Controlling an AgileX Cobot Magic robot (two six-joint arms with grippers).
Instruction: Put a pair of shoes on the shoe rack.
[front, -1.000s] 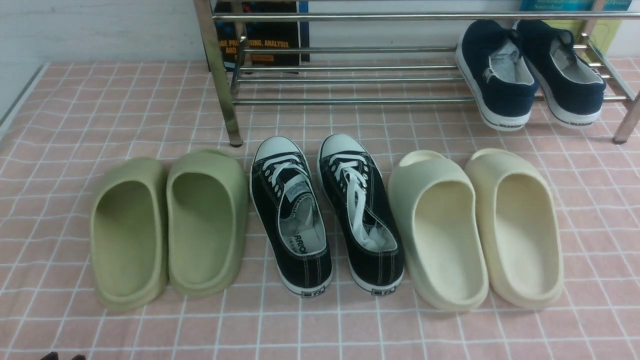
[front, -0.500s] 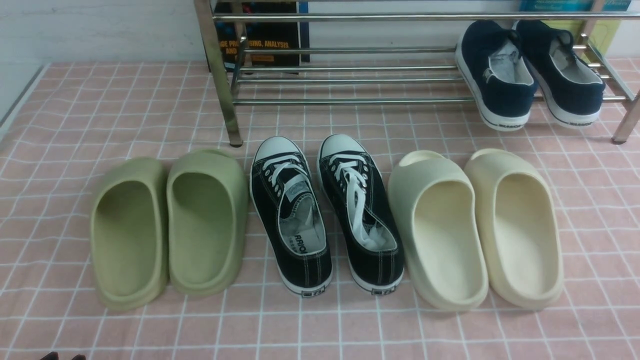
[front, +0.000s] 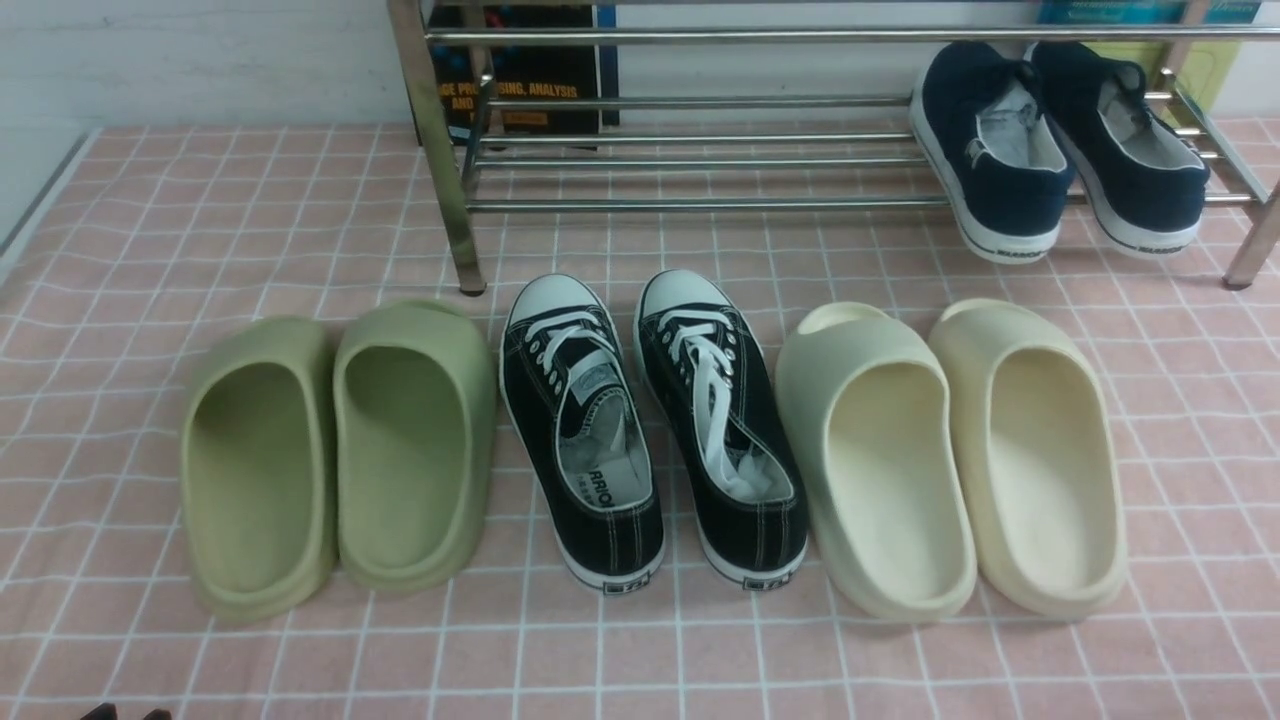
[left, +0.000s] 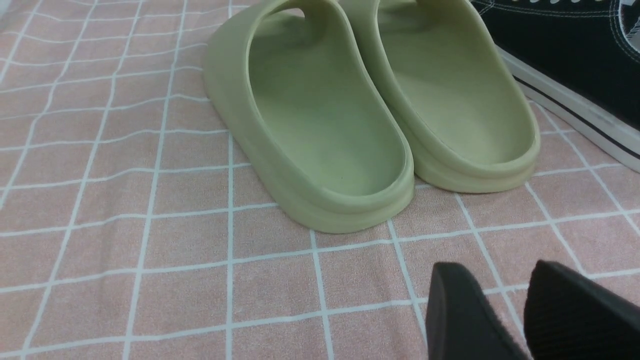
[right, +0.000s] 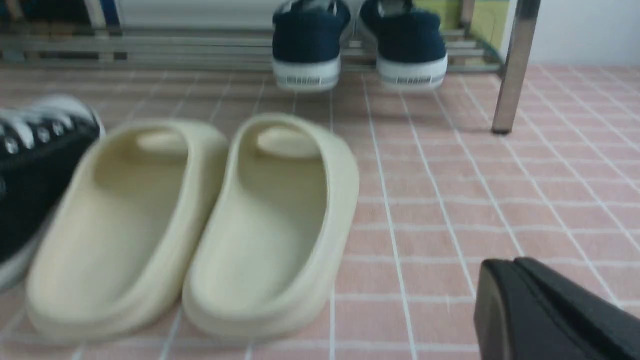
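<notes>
navy canvas low-tops (front: 1030, 175): on chrome rack (front: 700, 204), far right; likely light, soft-sided | grip: heel collar | left pincer (left: 492, 272): spread; right pincer (right: 510, 265): pressed together

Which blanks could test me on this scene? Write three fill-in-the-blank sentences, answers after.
The navy shoes rest on the ____ tier of the rack.
The black sneakers stand between the green clogs and the ____ clogs.
The left end effector is ____, holding nothing.

Answers: lower; cream; open

Sneakers (front: 585, 440) lie between clogs (front: 410, 460) and slippers (front: 895, 480), seemingly before the rack (front: 700, 205).
</notes>
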